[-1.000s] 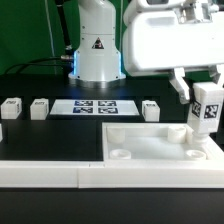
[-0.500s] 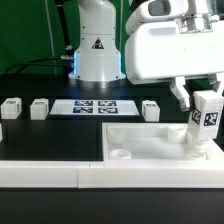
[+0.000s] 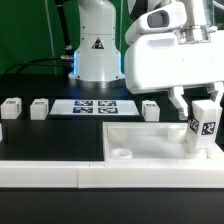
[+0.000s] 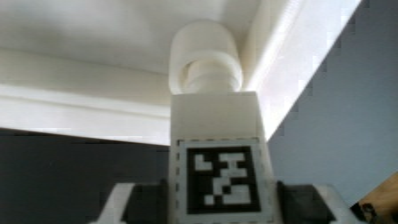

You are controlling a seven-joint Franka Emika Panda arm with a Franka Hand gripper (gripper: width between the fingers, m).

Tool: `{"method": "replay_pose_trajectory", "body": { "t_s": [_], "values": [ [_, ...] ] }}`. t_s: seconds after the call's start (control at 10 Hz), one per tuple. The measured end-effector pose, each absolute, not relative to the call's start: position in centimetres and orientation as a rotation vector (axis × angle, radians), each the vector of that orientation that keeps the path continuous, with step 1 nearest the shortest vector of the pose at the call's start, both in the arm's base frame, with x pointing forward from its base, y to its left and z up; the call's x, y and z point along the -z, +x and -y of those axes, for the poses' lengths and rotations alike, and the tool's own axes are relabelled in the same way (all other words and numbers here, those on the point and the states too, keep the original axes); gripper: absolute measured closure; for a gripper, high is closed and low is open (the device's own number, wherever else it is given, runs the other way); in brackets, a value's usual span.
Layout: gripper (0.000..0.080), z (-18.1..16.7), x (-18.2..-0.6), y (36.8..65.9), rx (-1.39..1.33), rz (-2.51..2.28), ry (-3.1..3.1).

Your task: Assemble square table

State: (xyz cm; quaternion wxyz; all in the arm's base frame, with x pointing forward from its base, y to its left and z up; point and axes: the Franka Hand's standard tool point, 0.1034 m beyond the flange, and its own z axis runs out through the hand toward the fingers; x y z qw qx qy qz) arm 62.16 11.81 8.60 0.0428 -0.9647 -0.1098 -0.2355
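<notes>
**Exterior and wrist views: one leg held at the slab.** The gripper (image 3: 199, 108) is closed on one upright leg (image 3: 205, 128). Its fingers (image 4: 135, 206) press both flanks at the end bearing the tag (image 4: 222, 180).

The leg's lower end goes down inside the raised rim of the square table slab (image 3: 140, 135), at the near corner on the exterior view's right. The rim hides that end, so it cannot be told whether it sits in a socket.

One open round socket (image 3: 118, 154) shows at the near corner on the exterior view's left; the far corners show one each. In the wrist view the rounded leg tip (image 4: 210, 62) meets the blurred white slab, but the contact is unclear.

A loose leg (image 3: 11, 107), a second leg (image 3: 39, 108) and a third leg (image 3: 151, 109) lie on the black table (image 3: 40, 135), flanking the marker board (image 3: 94, 107). A long white rail (image 3: 50, 172) lies along the front, cut off at the frame's edge.
</notes>
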Motion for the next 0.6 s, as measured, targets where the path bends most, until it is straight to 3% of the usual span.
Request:
{"method": "replay_pose_trajectory", "body": {
  "t_s": [0.6],
  "values": [
    [0.0508, -11.57, -7.68, 61.95, 0.754, 0.340, -2.945]
  ]
}}
